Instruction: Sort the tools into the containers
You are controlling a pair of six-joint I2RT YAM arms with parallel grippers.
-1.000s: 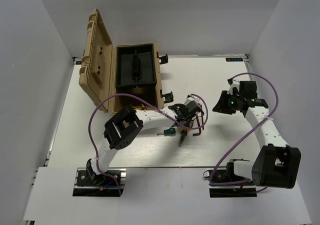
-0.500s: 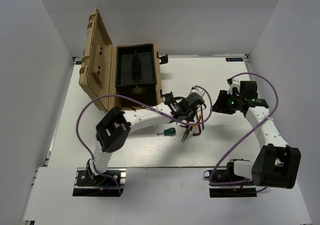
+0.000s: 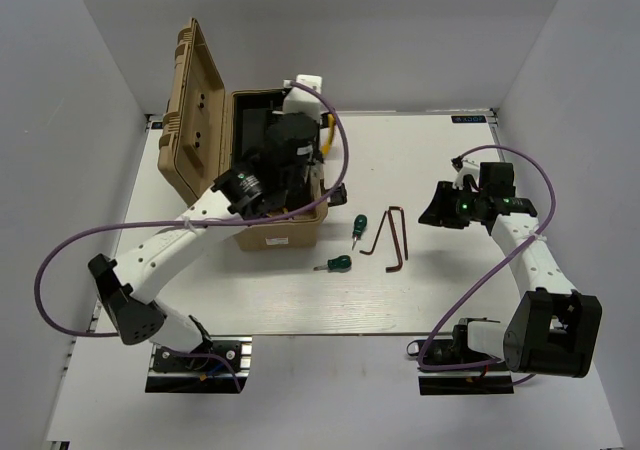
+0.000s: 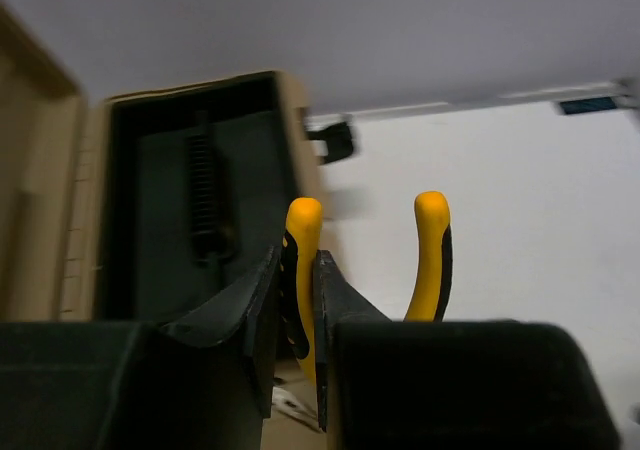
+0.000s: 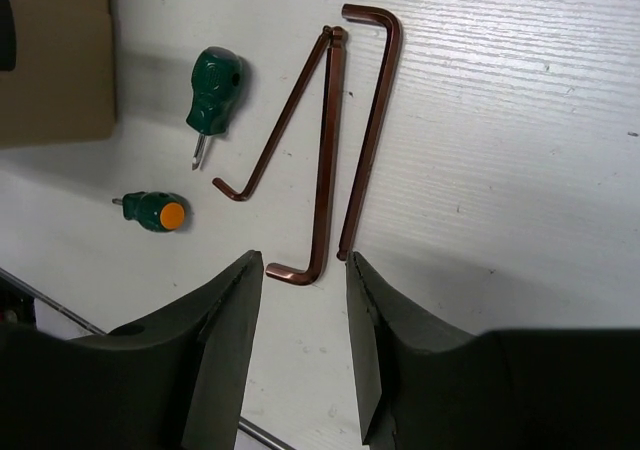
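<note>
Pliers (image 4: 432, 255) now over toolbox (image 3: 285, 236) (head hidden)

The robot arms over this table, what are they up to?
They are sorting tools. The left gripper is clamped on one handle of the yellow-handled pliers, holding them over the open tan toolbox. The right gripper hovers part open to the right of the thin dark-red L-shaped hex keys, which lie on the white table beside two stubby green-handled screwdrivers.
</note>
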